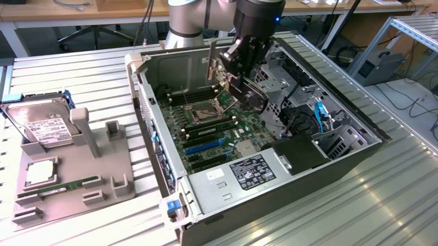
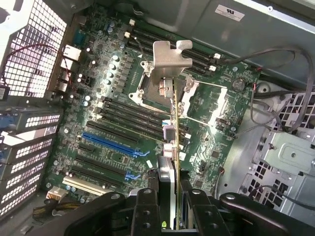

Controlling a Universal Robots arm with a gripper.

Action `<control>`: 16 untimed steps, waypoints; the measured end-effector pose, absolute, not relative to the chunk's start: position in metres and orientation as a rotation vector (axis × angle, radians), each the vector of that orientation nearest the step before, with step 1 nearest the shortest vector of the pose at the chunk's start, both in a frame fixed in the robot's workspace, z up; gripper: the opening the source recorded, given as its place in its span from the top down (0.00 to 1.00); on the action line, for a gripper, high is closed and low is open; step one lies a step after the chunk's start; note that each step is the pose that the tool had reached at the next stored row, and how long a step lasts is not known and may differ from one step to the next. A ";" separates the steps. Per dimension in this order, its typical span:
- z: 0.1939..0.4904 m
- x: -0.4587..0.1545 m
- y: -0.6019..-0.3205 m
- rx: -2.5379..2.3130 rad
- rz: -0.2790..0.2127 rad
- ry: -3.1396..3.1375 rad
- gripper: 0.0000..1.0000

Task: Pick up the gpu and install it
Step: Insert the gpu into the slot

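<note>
A robot arm's gripper (image 1: pixel 236 72) hangs over an open computer case (image 1: pixel 159 66) at upper centre of the exterior view, its fingers (image 2: pixel 145 211) clamped on either face of the gpu (image 2: pixel 170 169), which is held clear of the motherboard (image 2: pixel 110 110). The wrist view shows the card edge-on, its long axis running straight out from the gripper (image 2: pixel 170 214) to the silver bracket (image 2: pixel 169 61) at the far end, which hangs above the processor socket area. The blue expansion slots (image 2: pixel 109 143) lie off to one side of that line, nearer the case's perforated rear wall, and their length appears to cross the card's edge at a wide angle rather than run parallel to it. In the exterior view, the slots (image 1: pixel 204 148) sit lower in the frame and toward the exterior view's left of the card. A hard drive (image 1: pixel 41 128) rests on a grey holder outside the case, at the exterior view's far left.
</note>
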State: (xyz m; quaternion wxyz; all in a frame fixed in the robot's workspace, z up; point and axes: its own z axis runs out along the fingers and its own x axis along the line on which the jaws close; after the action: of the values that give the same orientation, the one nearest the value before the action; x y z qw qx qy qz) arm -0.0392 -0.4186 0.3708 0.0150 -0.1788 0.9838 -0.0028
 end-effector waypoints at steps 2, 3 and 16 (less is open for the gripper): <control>0.371 -0.039 -0.419 -0.574 -0.008 3.058 0.73; 0.371 -0.039 -0.419 -0.580 -0.008 3.057 0.73; 0.371 -0.039 -0.419 -0.653 -0.007 3.042 0.73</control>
State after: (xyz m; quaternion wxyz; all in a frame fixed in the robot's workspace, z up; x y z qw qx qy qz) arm -0.0392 -0.4186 0.3705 0.0151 -0.2097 0.9776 -0.0023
